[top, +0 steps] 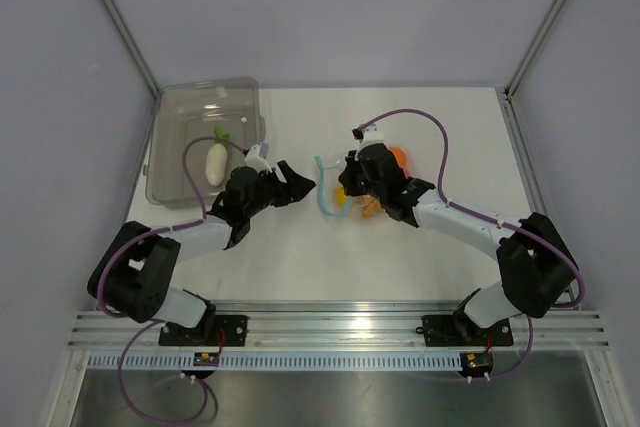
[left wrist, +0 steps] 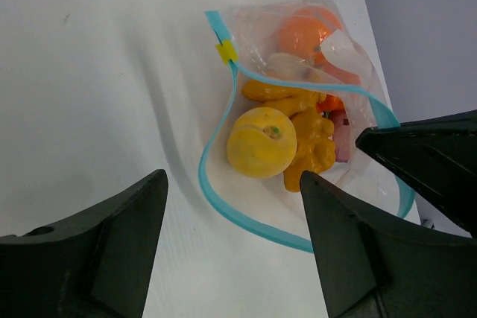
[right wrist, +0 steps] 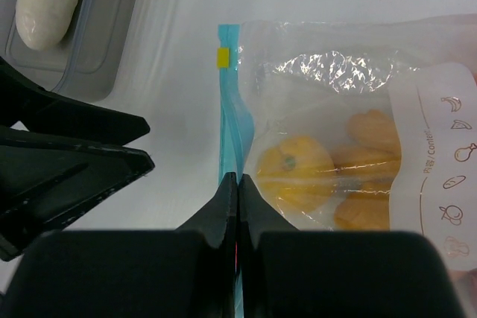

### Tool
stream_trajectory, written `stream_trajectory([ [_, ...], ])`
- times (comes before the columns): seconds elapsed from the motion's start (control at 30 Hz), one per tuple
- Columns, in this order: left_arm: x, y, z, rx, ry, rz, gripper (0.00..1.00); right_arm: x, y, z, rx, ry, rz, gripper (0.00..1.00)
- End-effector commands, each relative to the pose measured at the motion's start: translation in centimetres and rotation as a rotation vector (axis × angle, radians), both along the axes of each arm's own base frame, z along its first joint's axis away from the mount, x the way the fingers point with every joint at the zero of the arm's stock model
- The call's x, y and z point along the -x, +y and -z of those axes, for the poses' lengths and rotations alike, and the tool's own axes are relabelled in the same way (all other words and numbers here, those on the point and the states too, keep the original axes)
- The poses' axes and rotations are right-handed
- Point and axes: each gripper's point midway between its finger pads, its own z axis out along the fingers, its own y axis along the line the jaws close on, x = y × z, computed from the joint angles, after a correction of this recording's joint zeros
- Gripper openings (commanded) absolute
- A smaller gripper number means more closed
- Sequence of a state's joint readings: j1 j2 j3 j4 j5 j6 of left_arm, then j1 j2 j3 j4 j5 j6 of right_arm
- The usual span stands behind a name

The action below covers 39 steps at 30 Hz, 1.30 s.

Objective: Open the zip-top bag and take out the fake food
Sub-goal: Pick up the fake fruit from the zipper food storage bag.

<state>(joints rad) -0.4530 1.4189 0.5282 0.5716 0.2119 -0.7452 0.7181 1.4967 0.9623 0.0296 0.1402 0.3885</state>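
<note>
- The left gripper (left wrist: pixel 232 210) fills the bottom of its own wrist view. Its two black fingers (left wrist: pixel 89 251) stand wide apart with nothing clasped between them. The near lip of the bag's mouth shows in the gap, and whether it touches them cannot be judged.
- The right gripper (right wrist: pixel 237 188) has its jaws pressed together on the light blue zip strip (right wrist: pixel 227 109) of the zip-top bag (right wrist: pixel 335 87), pinching one lip.
- The bag lies about the middle of the table (top: pixel 300 257). Its mouth is turned toward the left arm and gapes, with the strip bowed into a loop. A small yellow tab (left wrist: pixel 226 52) sits on the strip.
- The fake food (left wrist: pixel 261 141) inside the bag is a round yellow piece, an orange ball, yellow-orange bits and something pinkish. The pieces overlap, and glare on the crinkled plastic blurs them.
- From above, the right arm covers most of the bag.
- A smoky-grey tray (top: pixel 180 112) sits at the far left corner of the table, well apart from the bag, with a white radish (top: pixel 216 161) lying in it.
- The right wrist view cuts off the tray and radish at its top edge.
</note>
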Motion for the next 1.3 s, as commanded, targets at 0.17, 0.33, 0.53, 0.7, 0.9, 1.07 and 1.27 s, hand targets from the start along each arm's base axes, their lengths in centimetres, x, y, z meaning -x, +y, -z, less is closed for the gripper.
stream_trajectory([
  [0.17, 0.5, -3.6, -1.9, 0.068, -0.067, 0.119, 0.72, -0.5, 1.3, -3.5, -0.052, -0.075, 0.0, 0.0],
  [0.33, 0.5, -4.9, -2.2, 0.035, -0.119, 0.16, 0.72, -0.6, 1.5, -3.2, -0.056, -0.069, -0.005, 0.0],
  [0.53, -0.1, -6.3, -1.6, 0.044, -0.124, 0.198, 0.68, -0.4, 1.9, -2.9, -0.065, -0.056, -0.019, 0.0],
  [0.7, -0.6, -7.1, -0.8, 0.028, -0.104, 0.208, 0.72, -0.2, 2.1, -3.0, -0.072, -0.056, -0.025, 0.0],
  [0.9, -1.4, -7.5, 0.1, -0.018, -0.102, 0.206, 0.74, -0.2, 2.4, -2.8, -0.079, -0.049, -0.03, 0.0],
  [1.07, -1.4, -8.1, 0.9, -0.031, -0.089, 0.219, 0.74, -0.2, 2.3, -2.8, -0.08, -0.05, -0.025, 0.0],
  [1.27, -1.3, -8.5, 1.3, -0.049, -0.087, 0.227, 0.77, -0.3, 2.1, -2.9, -0.081, -0.056, -0.015, 0.0],
])
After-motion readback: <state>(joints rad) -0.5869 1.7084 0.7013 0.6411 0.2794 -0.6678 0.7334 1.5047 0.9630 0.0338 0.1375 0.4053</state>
